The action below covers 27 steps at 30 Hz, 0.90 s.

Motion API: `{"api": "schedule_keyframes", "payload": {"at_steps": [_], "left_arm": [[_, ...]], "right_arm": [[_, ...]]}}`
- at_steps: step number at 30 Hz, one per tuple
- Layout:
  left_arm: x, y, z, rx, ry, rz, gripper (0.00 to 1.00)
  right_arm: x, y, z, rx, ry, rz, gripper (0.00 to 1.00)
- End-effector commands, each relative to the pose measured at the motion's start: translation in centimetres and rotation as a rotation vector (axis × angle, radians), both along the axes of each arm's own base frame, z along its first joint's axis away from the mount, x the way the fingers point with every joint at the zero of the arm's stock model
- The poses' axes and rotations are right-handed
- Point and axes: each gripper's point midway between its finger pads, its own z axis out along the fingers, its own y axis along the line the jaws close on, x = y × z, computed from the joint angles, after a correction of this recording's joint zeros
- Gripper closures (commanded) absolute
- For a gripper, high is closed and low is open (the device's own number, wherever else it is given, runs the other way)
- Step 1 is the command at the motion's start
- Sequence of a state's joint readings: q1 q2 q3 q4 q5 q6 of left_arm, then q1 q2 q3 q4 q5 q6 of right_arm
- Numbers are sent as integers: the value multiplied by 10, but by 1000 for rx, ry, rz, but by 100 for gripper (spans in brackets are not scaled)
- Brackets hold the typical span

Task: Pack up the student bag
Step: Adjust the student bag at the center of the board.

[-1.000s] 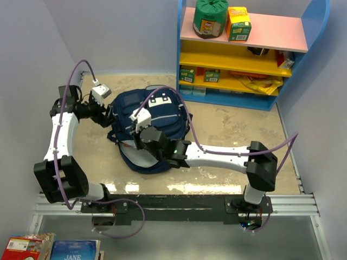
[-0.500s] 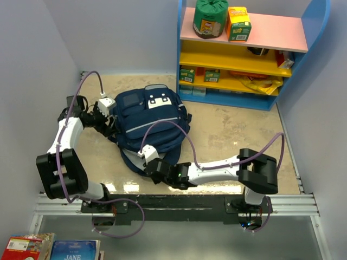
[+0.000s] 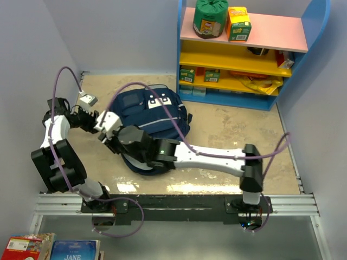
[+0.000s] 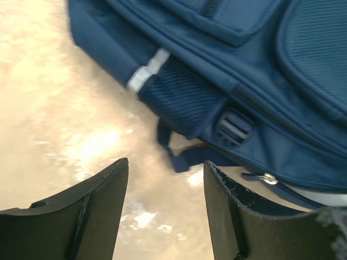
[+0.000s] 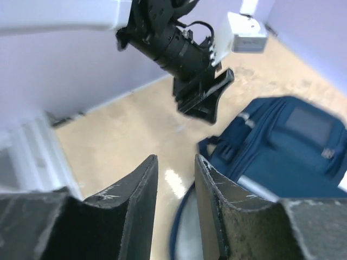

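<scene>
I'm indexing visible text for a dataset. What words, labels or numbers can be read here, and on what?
"JANE": on the blue book cover at the bottom left edge.
Too small to read: labels on the green pack, orange carton and small green boxes on the shelf; marks on the white patch of the student bag.

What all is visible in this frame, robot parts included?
student bag: one, navy blue, lying on table, centre-left
table: one, beige, under the bag
shelf unit: one, blue, yellow and pink, back right
round pack: one, green, top shelf
carton: one, orange, beside the round pack
small boxes: two, green, lower shelf
crumpled bag: one, yellow, lower shelf, right
books: two, mixed colours, below table's near-left edge
left claw: one, black, open, beside the bag
right claw: one, black, open, facing the left claw
</scene>
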<state>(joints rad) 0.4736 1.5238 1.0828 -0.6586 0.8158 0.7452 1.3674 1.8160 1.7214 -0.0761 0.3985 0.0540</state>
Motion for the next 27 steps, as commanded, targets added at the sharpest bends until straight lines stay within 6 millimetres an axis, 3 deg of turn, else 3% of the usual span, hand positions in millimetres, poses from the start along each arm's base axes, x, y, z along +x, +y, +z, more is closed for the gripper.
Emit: {"api": "schedule_keyframes", "payload": {"at_steps": [1, 5, 12, 17, 18, 20, 22, 24, 25, 26, 27], "left_arm": [[4, -1, 10, -96, -13, -31, 39], [11, 17, -1, -44, 8, 29, 33], [17, 27, -2, -17, -11, 46, 32], [10, 17, -8, -56, -6, -25, 37], [10, 15, -9, -51, -18, -46, 37], [7, 11, -8, -67, -20, -71, 40], [5, 8, -9, -78, -15, -99, 43], [6, 6, -8, -77, -35, -131, 44], [5, 5, -7, -78, -44, -144, 42], [7, 2, -4, -84, -68, -158, 39], [7, -1, -2, -77, -90, -176, 32]], "right_arm": [[17, 22, -117, -439, -185, 131, 60], [32, 32, -165, -592, -321, 167, 50], [66, 44, -182, -566, -324, 72, 46], [79, 50, -192, -534, -332, -27, 46], [87, 43, -194, -538, -332, -93, 47], [92, 37, -208, -561, -302, -130, 49], [95, 29, -215, -557, -256, -168, 59], [93, 12, -231, -568, -200, -196, 77], [91, 8, -221, -536, -176, -194, 80], [88, 2, -224, -530, -151, -187, 81], [81, -13, -241, -542, -103, -192, 81]]}}
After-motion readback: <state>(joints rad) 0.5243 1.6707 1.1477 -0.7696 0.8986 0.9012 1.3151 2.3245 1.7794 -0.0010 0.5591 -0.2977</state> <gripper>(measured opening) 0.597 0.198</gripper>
